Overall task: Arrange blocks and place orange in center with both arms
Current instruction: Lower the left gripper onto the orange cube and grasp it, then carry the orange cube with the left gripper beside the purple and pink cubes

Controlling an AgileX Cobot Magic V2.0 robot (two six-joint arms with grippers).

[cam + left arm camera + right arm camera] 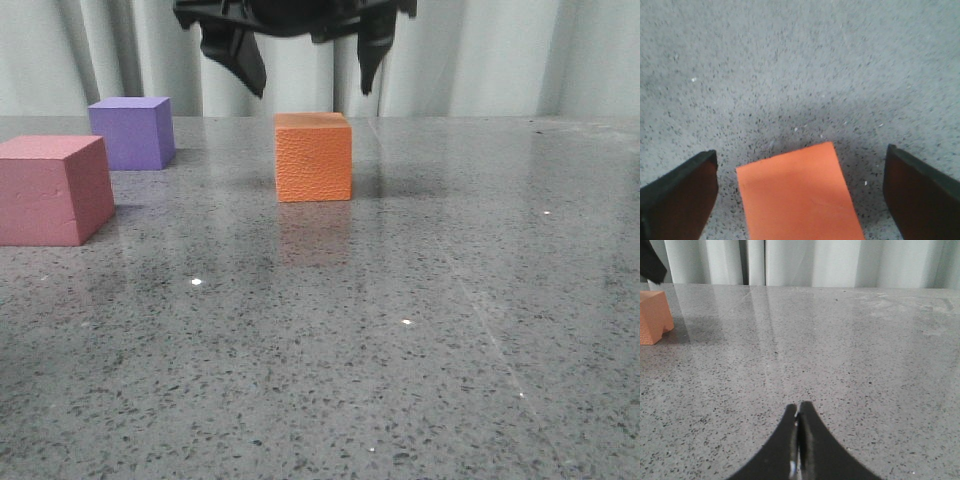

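Note:
The orange cube (pixel 313 157) stands on the grey speckled table (pixel 420 330), near the middle. My left gripper (pixel 312 90) hangs open above it, clear of its top. In the left wrist view the orange cube (pixel 797 197) lies between the spread fingers (pixel 682 192) with table showing on both sides. A purple cube (pixel 132 132) sits at the far left, and a pink-red cube (pixel 50 190) closer, at the left edge. My right gripper (pixel 799 405) is shut on nothing, low over bare table, with the orange cube (pixel 652 315) off to its side. The front view does not show the right gripper.
A pale curtain (pixel 500 55) closes off the far edge of the table. The pink-red and purple cubes stand close together at the left, apart from the orange one.

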